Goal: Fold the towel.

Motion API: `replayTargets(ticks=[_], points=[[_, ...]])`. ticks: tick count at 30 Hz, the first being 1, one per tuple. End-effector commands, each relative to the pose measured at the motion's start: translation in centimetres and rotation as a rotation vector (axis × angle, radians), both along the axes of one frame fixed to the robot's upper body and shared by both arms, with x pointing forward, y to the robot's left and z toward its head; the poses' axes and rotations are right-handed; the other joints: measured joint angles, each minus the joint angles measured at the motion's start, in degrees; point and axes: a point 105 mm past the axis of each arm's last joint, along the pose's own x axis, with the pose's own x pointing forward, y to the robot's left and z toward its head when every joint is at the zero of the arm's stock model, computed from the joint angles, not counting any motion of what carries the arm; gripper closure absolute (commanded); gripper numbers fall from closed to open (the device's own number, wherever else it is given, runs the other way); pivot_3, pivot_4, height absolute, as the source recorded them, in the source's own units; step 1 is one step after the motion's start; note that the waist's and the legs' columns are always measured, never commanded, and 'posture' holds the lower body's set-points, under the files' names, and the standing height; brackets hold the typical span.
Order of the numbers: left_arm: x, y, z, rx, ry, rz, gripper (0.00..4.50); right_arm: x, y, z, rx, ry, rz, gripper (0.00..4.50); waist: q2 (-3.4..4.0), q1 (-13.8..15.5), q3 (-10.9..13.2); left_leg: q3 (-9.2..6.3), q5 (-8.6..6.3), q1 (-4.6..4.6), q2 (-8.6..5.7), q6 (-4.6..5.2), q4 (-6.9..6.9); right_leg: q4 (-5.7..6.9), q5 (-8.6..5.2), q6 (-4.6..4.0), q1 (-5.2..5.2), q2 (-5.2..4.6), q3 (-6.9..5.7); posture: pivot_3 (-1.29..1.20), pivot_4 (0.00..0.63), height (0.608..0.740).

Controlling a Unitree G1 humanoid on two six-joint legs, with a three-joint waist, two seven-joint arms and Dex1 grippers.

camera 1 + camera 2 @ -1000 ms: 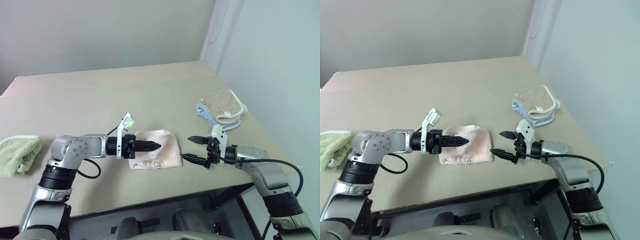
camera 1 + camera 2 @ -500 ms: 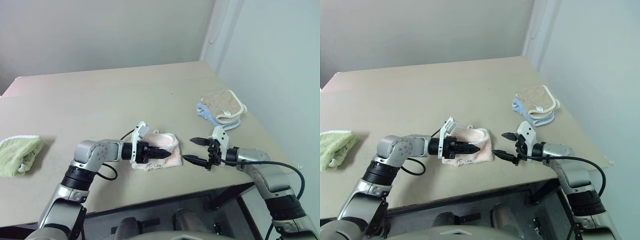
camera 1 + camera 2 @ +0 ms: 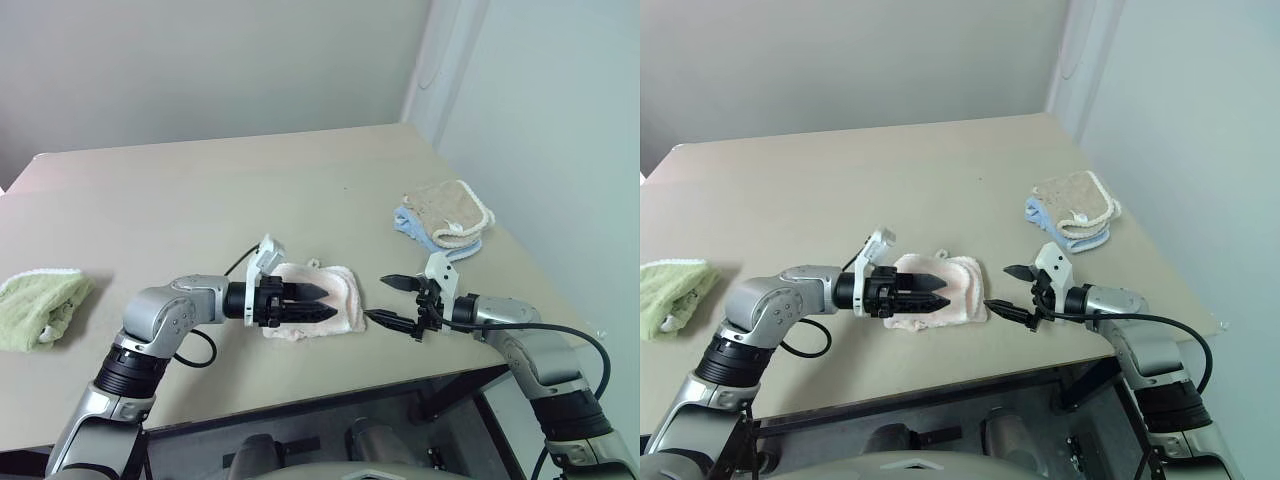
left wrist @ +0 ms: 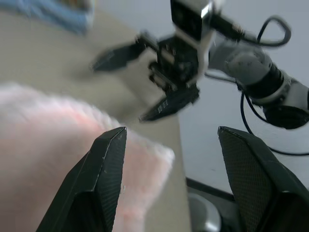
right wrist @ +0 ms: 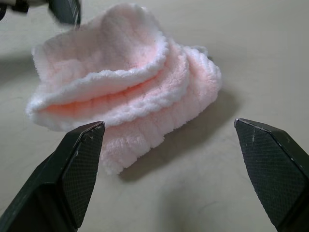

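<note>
Beige desk [image 3: 200, 190], green towel [image 3: 38, 305] far left. Left pincer [image 3: 318, 303] hovers over the folded pink towel [image 3: 335, 300], fingers parted, gripping nothing. Right pincer [image 3: 392, 301] waits just beside the towel, spread wide. Tan and blue towels [image 3: 445, 215] sit far right.

From the head we are looking forward and down through two side-by-side eyes, both taking in the beige table [image 3: 200, 190] from well back. Our left wrist camera is looking close along the left gripper [image 4: 169, 179] across the pink towel [image 4: 48, 145] toward the right gripper [image 4: 145, 79]. Our right wrist camera is facing that towel [image 5: 125, 96] from just beside it, low over the table
</note>
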Motion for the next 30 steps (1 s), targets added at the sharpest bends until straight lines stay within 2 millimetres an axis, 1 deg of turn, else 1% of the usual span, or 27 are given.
replayTargets(ticks=[1, 3, 5, 8, 11, 14, 16, 19, 21, 23, 25, 27, 30], points=[[1.8, 1.2, 1.9, -0.039, -0.18, 0.037, 1.31, 0.6, 0.2, 2.4, 0.051, -0.077, 0.012, 0.0, 0.0, 0.02, 0.0, 0.0, 0.0, 0.0, 0.0, 0.0, 0.0, 0.0, 0.0, 0.0, 0.0, 0.0, 0.0, 0.0, 0.0, 0.74], [2.3, 1.6, 1.9, -0.041, -0.253, 0.039, 1.31, 0.8, 0.2, 2.9, 0.061, -0.085, 0.014, 0.0, 0.0, -0.05, 0.0, 0.01, 0.0, 0.0, 0.0, 0.0, 0.0, 0.0, 0.0, 0.0, 0.0, 0.0, 0.0, 0.0, 0.0, 0.74], [2.8, 1.6, 1.7, -0.043, -0.305, 0.034, 1.31, 1.1, 0.1, 3.2, 0.072, -0.089, 0.013, 0.0, 0.0, -0.03, 0.0, 0.02, 0.0, 0.0, 0.0, 0.0, 0.02, 0.0, 0.01, 0.0, 0.01, 0.0, 0.0, 0.0, 0.0, 0.74], [3.6, 1.3, 0.4, -0.003, -0.362, 0.013, 1.31, 1.2, 0.2, 3.4, 0.065, -0.094, 0.021, 0.0, 0.0, 0.21, 0.0, 0.01, 0.0, 0.0, 0.0, 0.0, 0.02, 0.0, 0.01, 0.0, 0.03, 0.0, 0.0, 0.0, 0.0, 0.74], [3.7, 0.7, -1.4, 0.052, -0.428, -0.045, 1.31, 1.1, 0.3, 3.3, 0.059, -0.092, 0.03, 0.0, 0.0, 0.91, 0.0, 0.01, 0.0, -0.02, -0.01, 0.0, 0.01, -0.03, 0.01, 0.0, 0.03, 0.0, 0.0, 0.0, 0.0, 0.74], [4.0, 0.1, -2.6, 0.049, -0.423, -0.049, 1.31, 1.1, 0.7, 4.3, 0.104, -0.102, 0.038, 0.0, 0.0, 1.41, 0.0, 0.03, 0.0, -0.03, -0.01, 0.01, 0.0, -0.04, 0.01, -0.01, 0.01, 0.0, 0.02, 0.0, 0.0, 0.74], [3.9, -0.3, -3.6, 0.064, -0.429, -0.068, 1.31, 1.3, 1.3, 5.5, 0.149, -0.114, 0.048, 0.0, 0.0, 1.43, 0.0, 0.02, 0.0, -0.04, -0.01, 0.01, 0.01, -0.02, 0.02, 0.0, 0.0, 0.01, 0.02, 0.0, 0.0, 0.74], [4.1, -0.9, -4.7, 0.064, -0.421, -0.064, 1.31, 1.3, 2.5, 6.5, 0.198, -0.11, 0.089, 0.0, 0.0, 1.4, 0.0, 0.03, 0.0, -0.03, -0.01, 0.02, 0.03, 0.0, 0.03, 0.02, 0.01, 0.01, 0.03, 0.0, 0.0, 0.74], [4.0, -1.3, -5.6, 0.074, -0.419, -0.064, 1.31, 1.2, 4.2, 6.8, 0.231, -0.099, 0.13, 0.0, 0.0, 1.39, -0.01, 0.02, 0.0, -0.02, -0.01, 0.02, 0.04, 0.01, 0.03, 0.04, 0.01, 0.01, 0.03, 0.0, 0.0, 0.74], [4.0, -1.5, -6.6, 0.089, -0.432, -0.058, 1.31, 1.0, 6.1, 6.0, 0.216, -0.086, 0.18, 0.0, 0.04, 1.39, -0.03, 0.02, 0.0, -0.01, -0.01, 0.02, 0.03, 0.01, 0.04, 0.04, 0.02, 0.03, 0.02, 0.0, 0.0, 0.74], [3.8, -1.6, -7.5, 0.116, -0.446, -0.07, 1.31, 0.9, 7.4, 4.5, 0.176, -0.069, 0.216, 0.0, 0.04, 1.43, -0.05, 0.01, 0.0, -0.01, -0.01, 0.02, 0.02, 0.01, 0.04, 0.04, 0.02, 0.03, 0.02, 0.0, 0.0, 0.74], [3.5, -1.5, -8.3, 0.134, -0.458, -0.073, 1.31, 1.0, 7.8, 3.0, 0.144, -0.047, 0.225, 0.0, 0.04, 1.58, -0.06, 0.01, 0.0, -0.03, -0.01, 0.02, 0.02, 0.0, 0.04, 0.04, 0.03, 0.02, 0.02, 0.0, 0.0, 0.74], [3.5, -1.2, -8.9, 0.149, -0.463, -0.055, 1.31, 1.2, 7.7, 1.1, 0.109, -0.023, 0.228, 0.0, 0.04, 1.61, -0.07, 0.01, 0.0, -0.03, -0.04, 0.02, 0.11, -0.02, 0.04, 0.05, 0.11, -0.01, 0.03, 0.0, 0.0, 0.74]])
